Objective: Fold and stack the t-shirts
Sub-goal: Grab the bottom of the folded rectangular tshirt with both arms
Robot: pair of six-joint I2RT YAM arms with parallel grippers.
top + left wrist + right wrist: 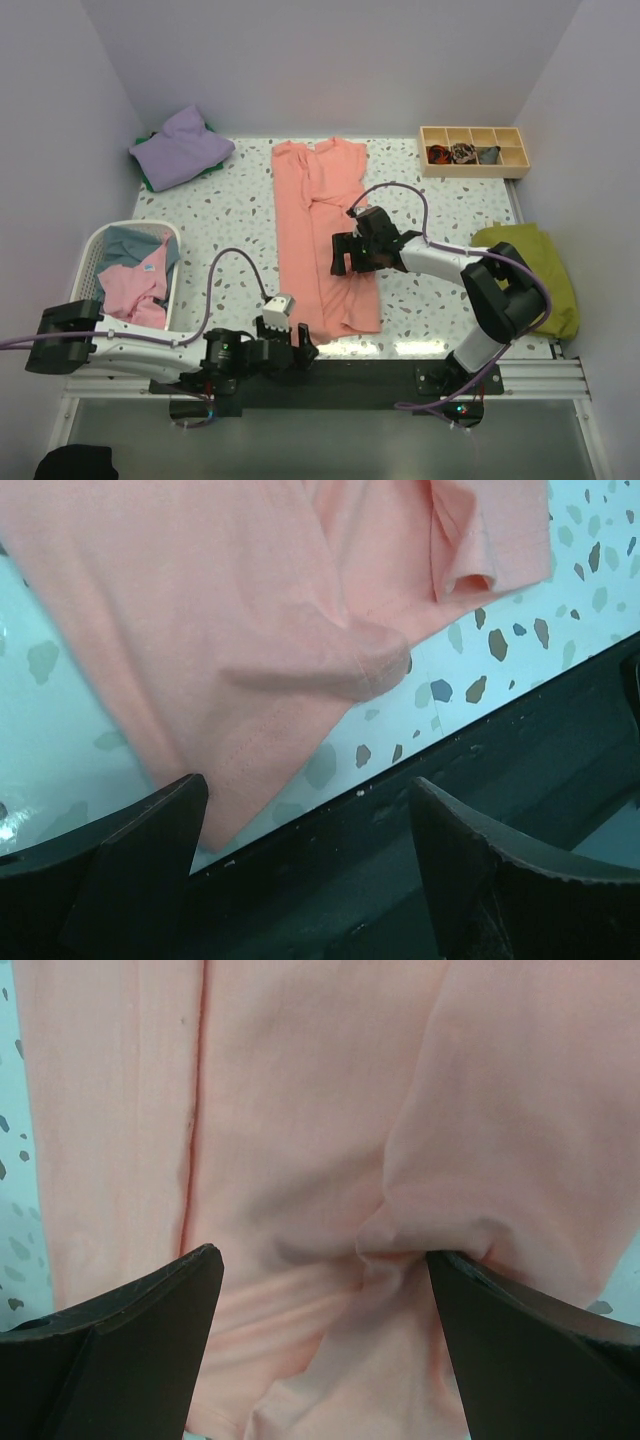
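Observation:
A large salmon-pink t-shirt (325,230) lies lengthwise down the middle of the table, its sides folded inward. My right gripper (350,262) hovers open over its lower middle. In the right wrist view the open gripper (322,1258) straddles a wrinkle of the shirt (300,1110), and the right finger touches the bunched cloth. My left gripper (288,350) is open and empty at the table's front edge, by the shirt's near left corner. In the left wrist view that gripper (308,785) sits just short of the hem (230,610).
A lavender shirt (180,145) lies on a green one (148,182) at the back left. A white basket (105,240) at the left holds pink (135,292) and light blue (125,245) shirts. A wooden compartment box (472,150) stands back right. An olive cloth (535,270) lies at the right edge.

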